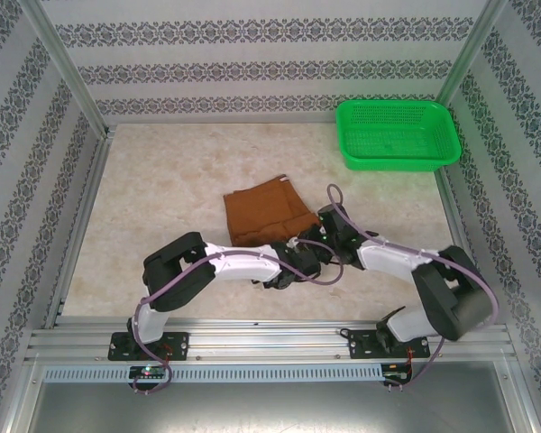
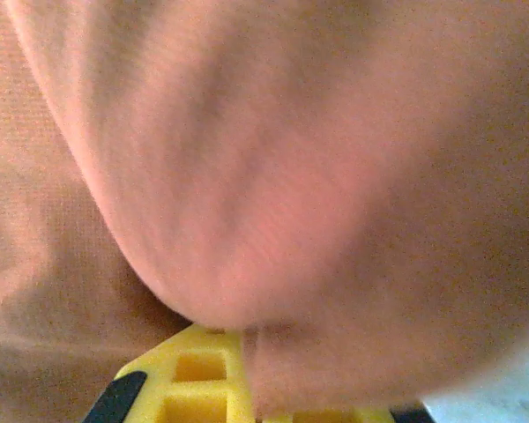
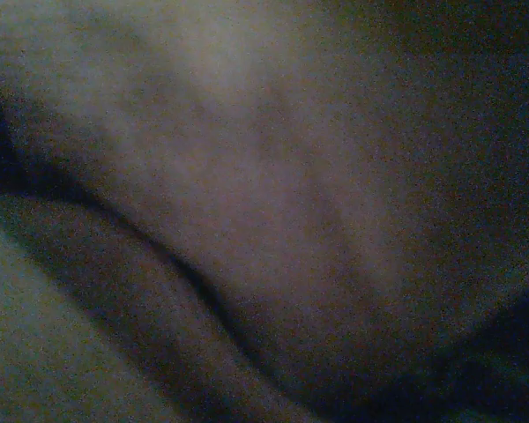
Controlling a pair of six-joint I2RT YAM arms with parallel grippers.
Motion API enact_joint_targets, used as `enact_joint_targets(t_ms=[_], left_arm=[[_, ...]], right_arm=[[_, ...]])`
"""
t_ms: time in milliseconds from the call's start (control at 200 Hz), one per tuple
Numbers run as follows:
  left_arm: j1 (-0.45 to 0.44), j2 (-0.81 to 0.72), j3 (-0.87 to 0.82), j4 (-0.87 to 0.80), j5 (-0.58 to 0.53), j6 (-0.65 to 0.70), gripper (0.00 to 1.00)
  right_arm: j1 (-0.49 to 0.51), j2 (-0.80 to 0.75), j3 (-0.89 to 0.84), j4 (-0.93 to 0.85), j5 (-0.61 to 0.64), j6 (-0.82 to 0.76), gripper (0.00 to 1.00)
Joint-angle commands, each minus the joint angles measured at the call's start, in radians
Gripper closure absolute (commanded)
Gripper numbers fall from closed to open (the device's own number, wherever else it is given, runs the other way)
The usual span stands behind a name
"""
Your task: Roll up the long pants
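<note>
While the left hand is clamped on the long pants (image 1: 266, 212) and the state of the right hand cannot be told, uneven pulling could skew the roll.

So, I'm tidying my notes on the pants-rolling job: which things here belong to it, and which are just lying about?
Part of the job:
- the long pants, folded on the table
- the left gripper, shut on their cloth
- the right gripper, at their right edge

Just lying about:
- the green basket, at the table's far right corner
</note>
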Motion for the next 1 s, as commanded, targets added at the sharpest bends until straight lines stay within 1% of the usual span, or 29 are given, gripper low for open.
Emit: enact_joint_targets(t_ms=[0, 90, 170, 265, 310, 460, 634, 664, 699, 714, 719, 729, 739, 789, 834, 854, 864, 924, 994], left_arm=[[0.126, 0.105, -0.068, -0.008, 0.13, -0.021, 0.99], [0.123, 0.08, -0.068, -0.02, 0.18, -0.002, 0.99], [0.116, 0.049, -0.068, -0.031, 0.202, 0.02, 0.99], [0.11, 0.001, -0.055, -0.032, 0.231, 0.025, 0.99], [0.11, -0.023, -0.047, -0.032, 0.264, 0.028, 1.0], [0.101, -0.082, -0.013, -0.033, 0.329, 0.01, 1.0], [0.102, -0.117, 0.035, -0.065, 0.5, 0.02, 1.0], [0.101, -0.122, 0.047, -0.073, 0.537, 0.019, 1.0], [0.103, -0.13, 0.058, -0.081, 0.577, 0.014, 1.0], [0.105, -0.133, 0.06, -0.082, 0.598, 0.012, 1.0], [0.106, -0.135, 0.061, -0.082, 0.606, 0.011, 1.0], [0.108, -0.139, 0.063, -0.081, 0.624, 0.011, 1.0], [0.109, -0.142, 0.066, -0.082, 0.642, 0.011, 1.0], [0.12, -0.157, 0.071, -0.08, 0.722, 0.006, 1.0], [0.133, -0.176, 0.07, -0.073, 0.803, 0.005, 1.0], [0.139, -0.184, 0.068, -0.069, 0.836, 0.005, 1.0], [0.143, -0.189, 0.066, -0.068, 0.85, 0.004, 1.0], [0.17, -0.22, 0.046, -0.048, 0.959, 0.001, 1.0], [0.222, -0.272, -0.005, 0.019, 1.162, -0.021, 1.0]], right_arm=[[0.039, -0.12, -0.055, -0.269, -0.052, -0.035, 1.0], [0.026, -0.175, -0.054, -0.323, -0.039, -0.042, 1.0], [0.013, -0.196, -0.055, -0.341, -0.033, -0.052, 1.0], [-0.006, -0.187, -0.052, -0.341, -0.034, -0.066, 1.0], [-0.007, -0.176, -0.044, -0.344, -0.033, -0.077, 1.0], [-0.009, -0.14, -0.005, -0.366, -0.001, -0.117, 1.0], [-0.033, -0.094, 0.085, -0.432, 0.07, -0.201, 1.0], [-0.042, -0.081, 0.107, -0.44, 0.076, -0.218, 0.88], [-0.055, -0.066, 0.129, -0.453, 0.088, -0.239, 0.68], [-0.061, -0.058, 0.146, -0.46, 0.094, -0.248, 0.53], [-0.063, -0.053, 0.15, -0.464, 0.096, -0.251, 0.5], [-0.067, -0.049, 0.16, -0.47, 0.098, -0.257, 0.42], [-0.07, -0.043, 0.168, -0.476, 0.1, -0.262, 0.38], [-0.089, -0.018, 0.209, -0.497, 0.108, -0.3, 0.29], [-0.103, -0.003, 0.239, -0.509, 0.108, -0.319, 0.26], [-0.107, -0.001, 0.248, -0.511, 0.104, -0.328, 0.19], [-0.108, 0.0, 0.251, -0.511, 0.103, -0.331, 0.18], [-0.119, -0.001, 0.268, -0.5, 0.078, -0.351, 0.16], [-0.131, 0.007, 0.287, -0.503, 0.026, -0.365, 0.15]])
